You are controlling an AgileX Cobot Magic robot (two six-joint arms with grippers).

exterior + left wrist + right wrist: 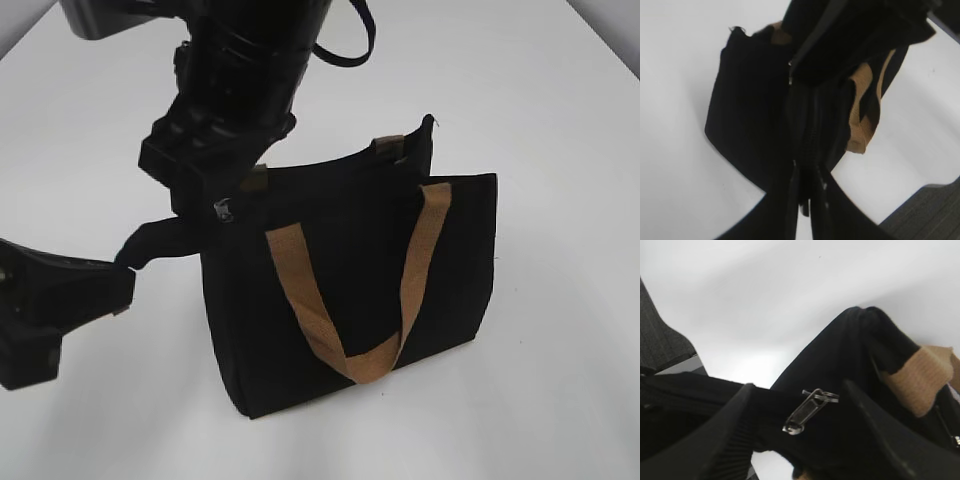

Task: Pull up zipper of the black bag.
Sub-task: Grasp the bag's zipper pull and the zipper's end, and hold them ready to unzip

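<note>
The zipper (807,410) pull sits loose between my right hand's (800,425) parted fingers, ungrasped. My left hand (125,270) pinches the black bag's (350,290) side strap (160,240); if that slips, I'd expect the bag to drag along the bench (520,90).

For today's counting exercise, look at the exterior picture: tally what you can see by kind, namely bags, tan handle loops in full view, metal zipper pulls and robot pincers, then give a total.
Black bag: 1
Tan handle loop in full view: 1
Zipper pull, silvery: 1
Robot pincers, left pincer and right pincer: 2
Total: 5
</note>
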